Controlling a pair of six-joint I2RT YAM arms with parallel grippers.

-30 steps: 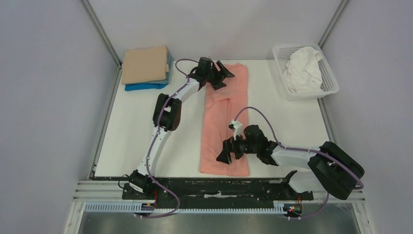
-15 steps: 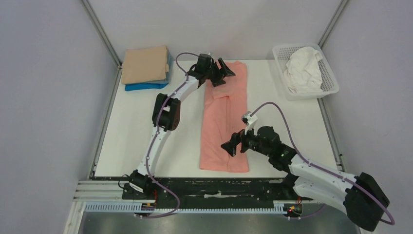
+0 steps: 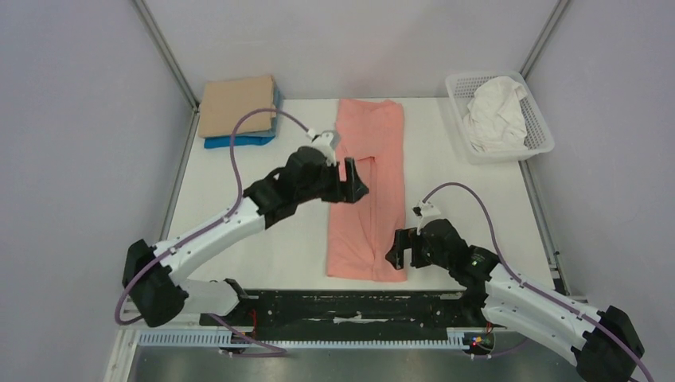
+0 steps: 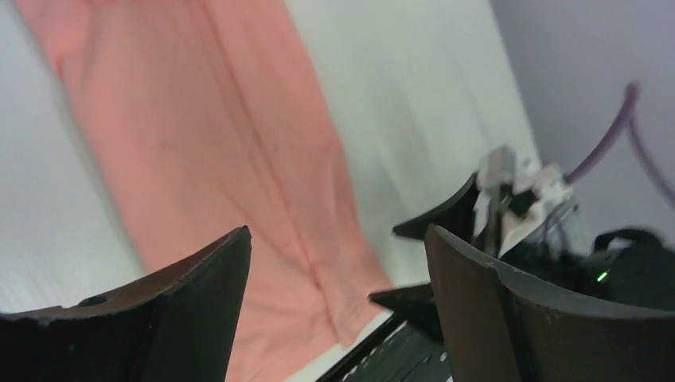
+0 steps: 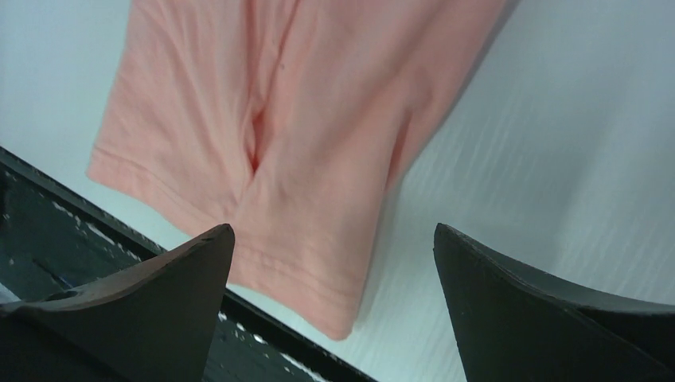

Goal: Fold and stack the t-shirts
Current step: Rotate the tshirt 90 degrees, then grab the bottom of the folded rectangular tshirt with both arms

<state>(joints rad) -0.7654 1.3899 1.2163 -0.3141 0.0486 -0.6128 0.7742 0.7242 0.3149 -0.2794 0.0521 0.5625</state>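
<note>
— Starting at the left, what's there?
— Grey walls (image 3: 72,119) close in the white surface (image 3: 231,215). In its far left corner a folded tan t-shirt (image 3: 236,105) lies on a blue t-shirt (image 3: 237,142).
— And the middle?
— The salmon-pink t-shirt (image 3: 368,208) lies flat in a long strip. The left gripper (image 3: 354,181) hovers at its left edge, jaws apart and empty. The right gripper (image 3: 396,251), also spread wide, is by its near right corner.
— Far right?
— A white t-shirt (image 3: 495,111), crumpled in a lattice basket (image 3: 535,148).
</note>
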